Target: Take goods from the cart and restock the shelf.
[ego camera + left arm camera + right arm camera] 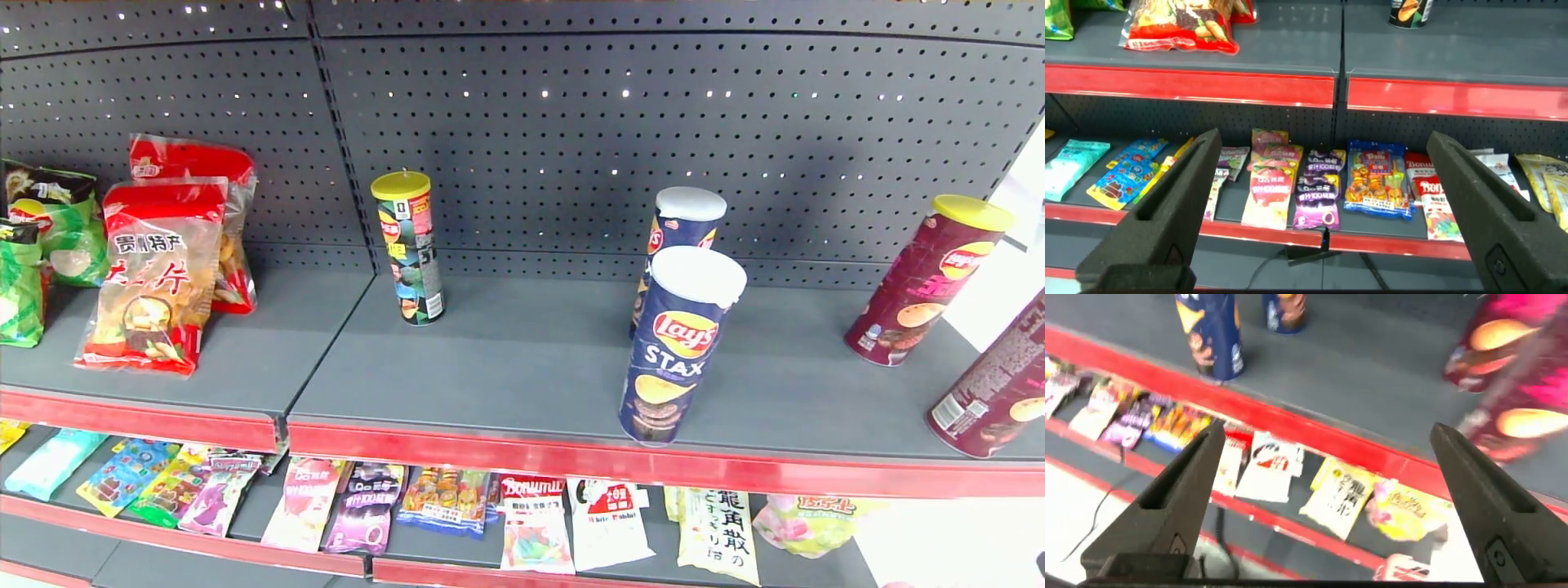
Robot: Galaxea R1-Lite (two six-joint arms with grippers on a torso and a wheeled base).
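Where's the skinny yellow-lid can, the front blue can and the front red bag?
skinny yellow-lid can (410,255), head view, its side.
front blue can (678,351), head view, its label.
front red bag (155,278), head view, its front.

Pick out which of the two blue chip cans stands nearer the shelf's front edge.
The front blue can, close to the red edge strip; the other blue can stands behind it, toward the pegboard.

left gripper (1323,139) jaws wide apart, empty | lower shelf (1249,233) front edge: candy packets (1315,189) in a row (some overlapping) | upper shelf (1208,82) front edge: red snack bag (1180,24)
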